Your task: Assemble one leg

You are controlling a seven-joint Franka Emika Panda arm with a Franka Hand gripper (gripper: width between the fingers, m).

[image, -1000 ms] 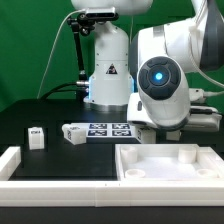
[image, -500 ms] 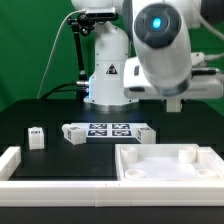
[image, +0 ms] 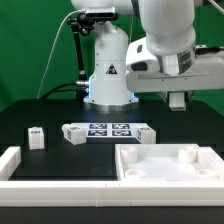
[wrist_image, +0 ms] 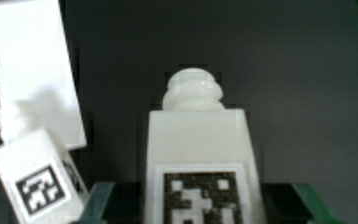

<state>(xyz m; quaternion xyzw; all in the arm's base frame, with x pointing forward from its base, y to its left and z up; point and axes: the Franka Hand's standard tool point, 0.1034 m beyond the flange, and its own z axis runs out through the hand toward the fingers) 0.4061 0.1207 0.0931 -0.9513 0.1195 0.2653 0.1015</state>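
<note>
On the exterior view's left a spare leg (image: 36, 137) sits on the desk. The marker board (image: 110, 129) is mid and the tray (image: 128, 158) right. My fingers (wrist_image: 99, 205) hang high at the right, clamped narrow on the leg (wrist_image: 202, 150). It sits between them, long axis along the fingers, knob end past the tips, pointing down I'd judge.

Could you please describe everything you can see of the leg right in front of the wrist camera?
The leg is a white, plastic-looking block-shaped post ending in a rounded knob at its far end. A black-and-white square tag, cut off by the picture's edge, sits on the face toward the camera. It shows central against a dark background. Dark fingers flank it, one each side; they are clamped on it.
</note>
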